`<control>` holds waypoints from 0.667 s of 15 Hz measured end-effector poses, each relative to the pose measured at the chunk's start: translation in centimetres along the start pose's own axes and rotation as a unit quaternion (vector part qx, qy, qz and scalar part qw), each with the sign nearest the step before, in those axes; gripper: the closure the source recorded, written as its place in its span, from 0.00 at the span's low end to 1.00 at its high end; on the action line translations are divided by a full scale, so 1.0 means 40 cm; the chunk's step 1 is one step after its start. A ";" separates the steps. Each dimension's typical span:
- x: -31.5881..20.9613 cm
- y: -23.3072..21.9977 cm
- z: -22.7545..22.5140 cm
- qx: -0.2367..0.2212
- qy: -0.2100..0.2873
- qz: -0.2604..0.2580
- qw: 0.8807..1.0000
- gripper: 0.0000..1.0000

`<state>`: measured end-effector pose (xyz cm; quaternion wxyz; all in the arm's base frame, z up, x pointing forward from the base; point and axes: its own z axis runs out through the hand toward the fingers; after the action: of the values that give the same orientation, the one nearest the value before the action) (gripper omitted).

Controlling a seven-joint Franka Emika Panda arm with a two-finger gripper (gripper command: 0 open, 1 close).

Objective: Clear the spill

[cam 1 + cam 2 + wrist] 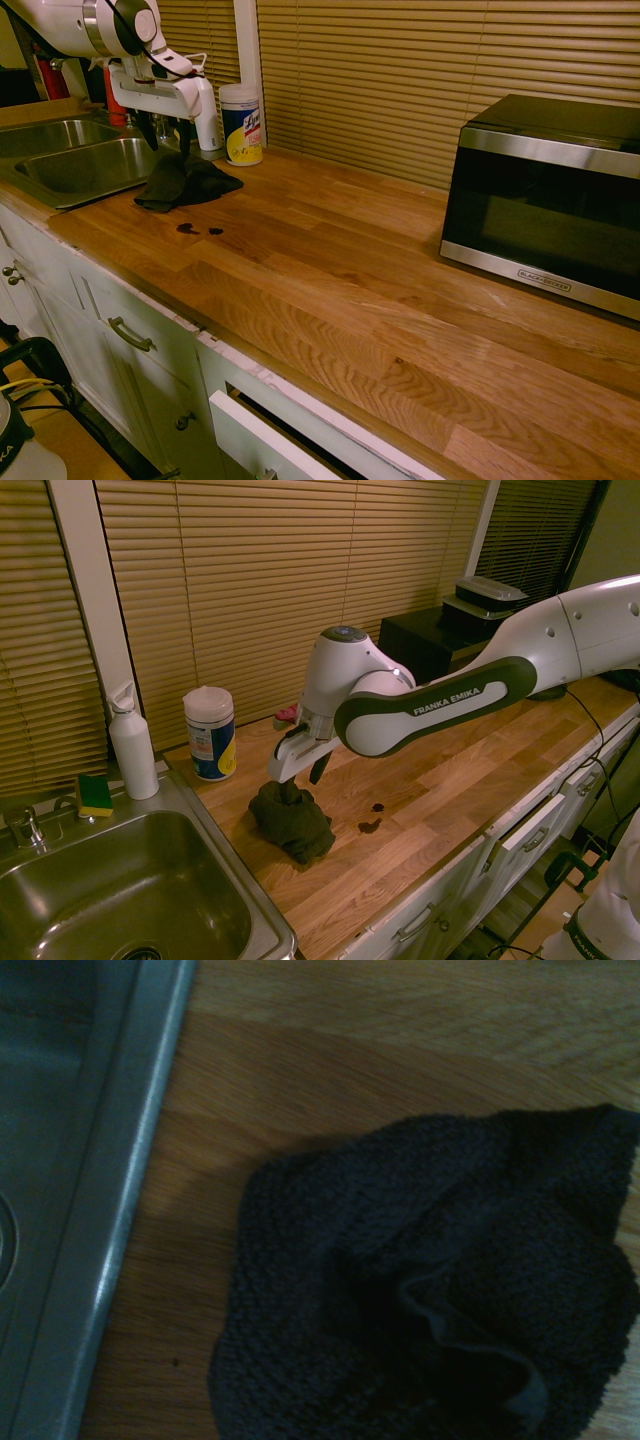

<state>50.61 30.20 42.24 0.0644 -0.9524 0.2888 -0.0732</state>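
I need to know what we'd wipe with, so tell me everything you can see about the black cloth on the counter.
The black cloth is a dark, nubby terry-like rag, crumpled into a loose heap with folds and a hemmed edge showing. It lies on the wooden counter beside the sink, a little apart from the spill. The open gripper hangs just above it; contact cannot be told.

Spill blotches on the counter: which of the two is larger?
The spill blotch nearer the counter's front edge is larger and smeared; the other blotch, farther back toward the blinds, is a small round dot.
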 end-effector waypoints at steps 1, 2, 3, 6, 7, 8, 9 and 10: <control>-0.006 -0.018 0.009 -0.001 0.002 -0.002 1.000 0.00; -0.013 -0.034 0.019 -0.002 0.004 -0.004 1.000 0.00; -0.023 -0.048 0.030 -0.004 0.006 -0.005 1.000 0.00; -0.048 -0.077 0.077 -0.018 0.019 -0.004 1.000 0.00; -0.047 -0.083 0.099 -0.024 0.026 -0.001 0.999 0.00; -0.042 -0.086 0.122 -0.030 0.031 0.003 0.999 0.00; -0.035 -0.087 0.148 -0.035 0.035 0.006 0.999 0.00; -0.028 -0.089 0.171 -0.038 0.037 0.009 0.999 1.00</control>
<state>52.80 34.32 36.00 0.0177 -0.9481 0.3021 -0.0971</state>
